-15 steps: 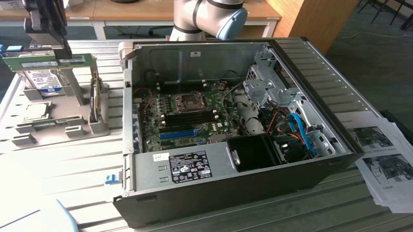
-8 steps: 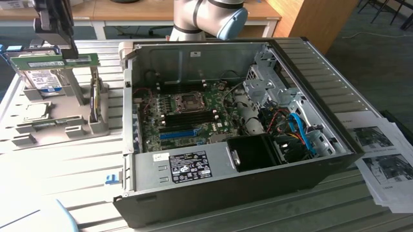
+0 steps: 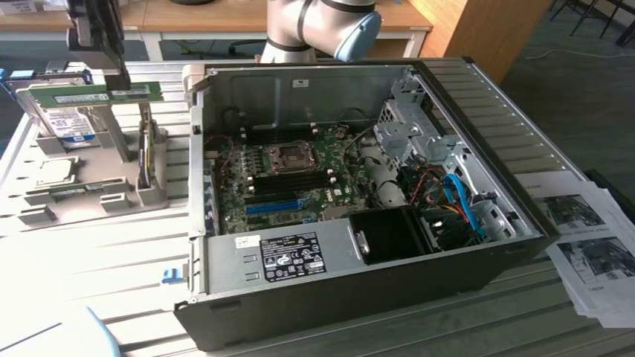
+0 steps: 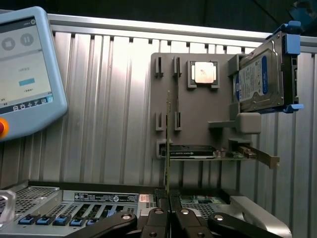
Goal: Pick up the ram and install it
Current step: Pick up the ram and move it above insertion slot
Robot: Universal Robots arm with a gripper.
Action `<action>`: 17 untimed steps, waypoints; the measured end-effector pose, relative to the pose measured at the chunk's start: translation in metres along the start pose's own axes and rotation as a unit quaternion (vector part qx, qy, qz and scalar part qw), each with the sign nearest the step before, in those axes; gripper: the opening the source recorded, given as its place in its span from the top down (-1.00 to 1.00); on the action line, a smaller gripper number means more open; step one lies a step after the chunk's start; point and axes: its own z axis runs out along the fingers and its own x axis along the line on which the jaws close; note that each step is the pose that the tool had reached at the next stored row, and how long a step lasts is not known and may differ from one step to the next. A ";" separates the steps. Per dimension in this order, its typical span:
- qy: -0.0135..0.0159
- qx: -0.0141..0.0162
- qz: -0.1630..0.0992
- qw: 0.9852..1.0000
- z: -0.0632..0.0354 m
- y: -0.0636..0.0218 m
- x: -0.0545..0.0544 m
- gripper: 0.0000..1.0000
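Looking at the exterior view, you have the tool [image 3: 115,80] up at that picture's ten o'clock corner, clamped on the ram [image 3: 65,95]. The wrist view agrees: the two dark fingers [image 4: 156,218] meet on the board's thin edge with nothing but the board between them. The ram hangs in the air, lifted off the grey fixture [image 3: 124,195], and from this camera it sits just above the hard drive [image 3: 68,128] standing there.

The relation that matters for you: the black memory slots [image 3: 297,181] on the motherboard [image 3: 343,195] lie at about four o'clock from the tool, well apart, down inside the open computer case [image 3: 328,286]. The ram's long axis runs nine to three, nearly level. The slots look close to parallel with it, just past the CPU socket [image 3: 293,154] and short of the bright blue slot [image 3: 273,206]. I judge that little turning separates stick from slot, but the case's side wall stands between them.

The ram is a flat, rigid green board, very thin edge-on, with a pale label across its face. The case is folded sheet metal, black outside and bare grey within, with hard edges. The fixture looks like matte grey plastic, blocky and slotted. The bench [image 3: 100,253] is ribbed, pale metal slats.
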 end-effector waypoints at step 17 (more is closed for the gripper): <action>0.000 0.000 0.000 1.000 -0.0013 -0.0245 0.001 0.78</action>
